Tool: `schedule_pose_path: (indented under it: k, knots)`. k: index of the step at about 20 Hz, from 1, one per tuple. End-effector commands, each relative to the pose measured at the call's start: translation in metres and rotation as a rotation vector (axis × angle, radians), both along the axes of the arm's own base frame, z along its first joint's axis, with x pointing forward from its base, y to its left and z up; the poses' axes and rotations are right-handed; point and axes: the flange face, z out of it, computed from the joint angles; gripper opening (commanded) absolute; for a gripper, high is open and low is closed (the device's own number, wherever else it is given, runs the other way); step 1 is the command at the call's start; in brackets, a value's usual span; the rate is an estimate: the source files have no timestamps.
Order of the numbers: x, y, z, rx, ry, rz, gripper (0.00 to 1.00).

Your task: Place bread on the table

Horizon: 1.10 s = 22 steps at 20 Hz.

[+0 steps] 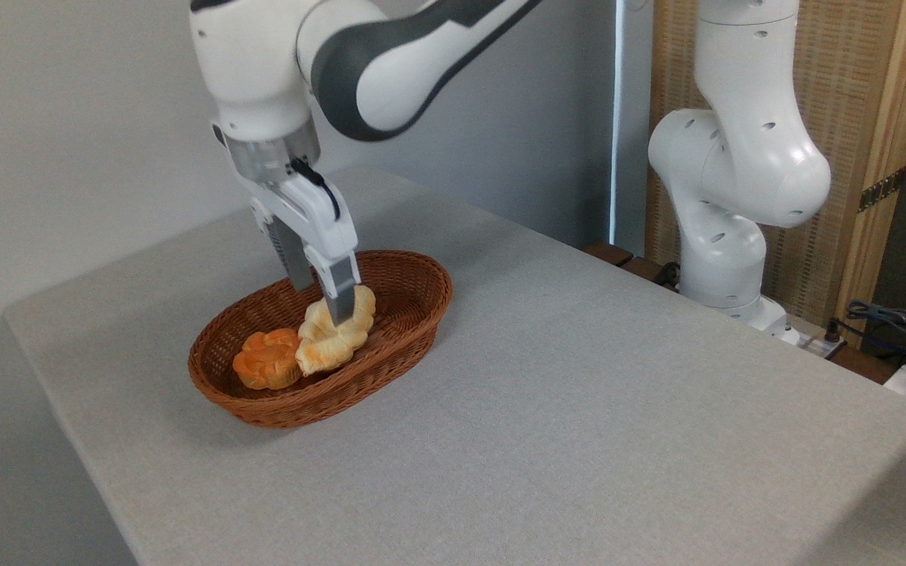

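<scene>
The arm comes in from the upper right and bends down over the brown wicker basket (414,303), which sits on the left half of the grey table (579,409); its jaws (325,303) point straight down into the basket, one finger (340,295) in front of the bread (335,334) and the other finger (293,259) behind and to the left of it; the front finger lies against the upper, far part of the loaf, and the jaws look set on either side of that end, but from where I stand I cannot tell whether they are pinching it or merely standing around it.

The bread lies inside the basket, a pale cream loaf with a scalloped surface, running from the far right toward the near left, its near tip browned; it seems to rest on the basket floor, though the rim hides its underside; just to its left, touching it or very nearly so, sits a round orange bun (268,359), also inside the basket, toward the near left end.

The rest of the table around the basket is plain grey cloth; at the far right stands the arm's white base (724,251), past the table's edge, with a woven screen (838,118) behind it and some cables (893,322) at the right edge.
</scene>
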Motion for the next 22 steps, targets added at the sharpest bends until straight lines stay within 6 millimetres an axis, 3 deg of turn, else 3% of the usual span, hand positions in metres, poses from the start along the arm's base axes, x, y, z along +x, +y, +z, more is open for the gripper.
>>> schedule_pose_path:
  k: [1, 5, 8, 9, 12, 15, 18, 22]
  knots:
    - [-0.005, 0.005, -0.011, 0.003, 0.002, 0.018, 1.0]
    - [-0.009, -0.005, -0.032, -0.001, -0.031, 0.013, 1.0]
    - [-0.009, -0.007, -0.035, -0.002, -0.035, 0.01, 1.0]
    - [-0.009, -0.007, -0.035, -0.002, -0.035, 0.01, 0.97]
    - [-0.009, -0.008, -0.035, -0.003, -0.039, 0.01, 0.71]
    - [-0.009, -0.008, -0.036, -0.002, -0.037, 0.008, 0.56]
    - [-0.008, -0.007, -0.035, -0.003, -0.041, 0.007, 0.47]
    - [-0.008, -0.007, -0.035, -0.003, -0.04, 0.002, 0.47]
